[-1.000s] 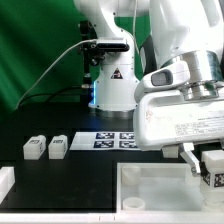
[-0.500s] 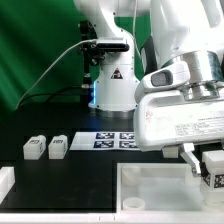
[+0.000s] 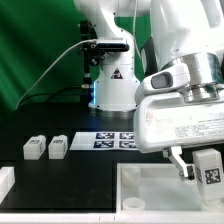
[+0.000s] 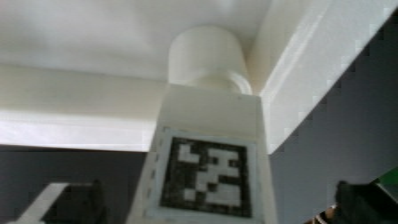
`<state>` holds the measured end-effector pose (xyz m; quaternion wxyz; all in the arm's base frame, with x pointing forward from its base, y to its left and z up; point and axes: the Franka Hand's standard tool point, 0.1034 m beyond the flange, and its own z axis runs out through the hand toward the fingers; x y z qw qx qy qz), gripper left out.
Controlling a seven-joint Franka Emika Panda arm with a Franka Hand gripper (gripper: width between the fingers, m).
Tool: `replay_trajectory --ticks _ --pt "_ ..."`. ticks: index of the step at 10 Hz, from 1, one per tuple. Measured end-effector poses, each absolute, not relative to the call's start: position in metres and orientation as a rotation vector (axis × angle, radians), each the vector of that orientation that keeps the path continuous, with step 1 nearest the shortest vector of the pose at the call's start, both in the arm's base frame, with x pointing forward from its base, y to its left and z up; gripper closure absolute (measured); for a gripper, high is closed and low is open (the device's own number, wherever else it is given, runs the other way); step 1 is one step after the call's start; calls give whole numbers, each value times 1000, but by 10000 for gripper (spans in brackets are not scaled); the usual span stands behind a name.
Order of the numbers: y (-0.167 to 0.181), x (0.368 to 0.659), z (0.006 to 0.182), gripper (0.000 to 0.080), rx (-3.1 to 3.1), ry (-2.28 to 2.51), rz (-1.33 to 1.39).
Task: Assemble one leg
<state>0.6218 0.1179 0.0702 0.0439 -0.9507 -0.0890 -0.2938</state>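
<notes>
My gripper [image 3: 203, 172] is open around a leg [image 3: 208, 166], a small white block with a black-and-white tag on its face. It is at the corner of the large white tabletop [image 3: 150, 176] at the exterior view's right. In the wrist view the leg [image 4: 212, 150] stands between my fingers [image 4: 64, 200]. Its round end [image 4: 208, 58] points into the tabletop's inner corner [image 4: 302, 60]; I cannot tell whether they touch. Two more legs [image 3: 34, 147] [image 3: 58, 147] lie side by side on the black table at the exterior view's left.
The marker board [image 3: 112, 140] lies on the table in front of the robot base [image 3: 112, 90]. Another white part [image 3: 5, 183] shows at the lower left edge of the exterior view. A green curtain hangs behind.
My gripper has opened around the leg. The other legs have not moved.
</notes>
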Motion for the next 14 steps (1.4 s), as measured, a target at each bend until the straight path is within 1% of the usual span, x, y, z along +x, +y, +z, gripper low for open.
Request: replay_trajectory --ticks 8,9,10,11,12,14 --pt "117 622 70 151 -2907 -271 -896" --pt "110 621 80 151 -2926 -268 -844" --pt "109 620 96 151 -2945 -268 -771" --pt "108 624 108 151 -2950 -272 -754" --pt "107 623 105 151 -2974 -275 -624" --pt "112 626 109 151 -3004 -239 -241"
